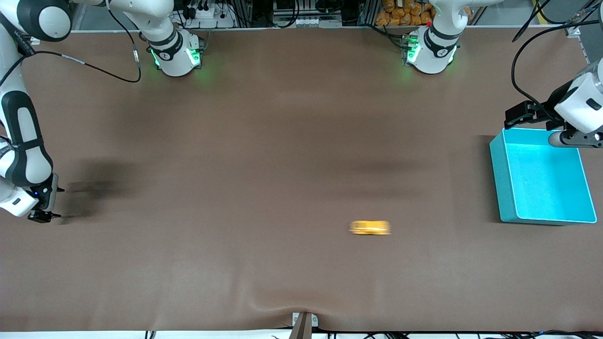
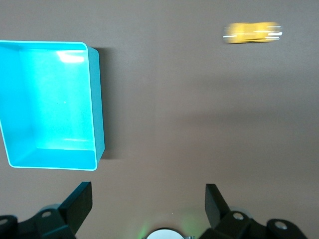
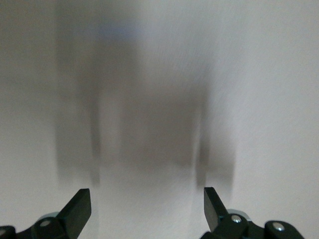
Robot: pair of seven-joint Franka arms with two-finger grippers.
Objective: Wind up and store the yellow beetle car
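The yellow beetle car (image 1: 370, 228) is on the brown table mat, a little nearer to the front camera than the table's middle, and is smeared along the table's length. It also shows in the left wrist view (image 2: 251, 33), apart from the turquoise bin (image 2: 97, 99). My left gripper (image 1: 577, 138) hangs open and empty over the bin's (image 1: 502, 188) edge farthest from the front camera; its fingers (image 2: 79, 201) hold nothing. My right gripper (image 1: 56, 203) is open and empty low over bare mat at the right arm's end; its fingers (image 3: 82, 204) hold nothing.
The turquoise bin is empty and stands at the left arm's end of the table. Both arm bases (image 1: 176, 52) stand along the edge farthest from the front camera. A small clamp (image 1: 304, 322) sits at the nearest edge.
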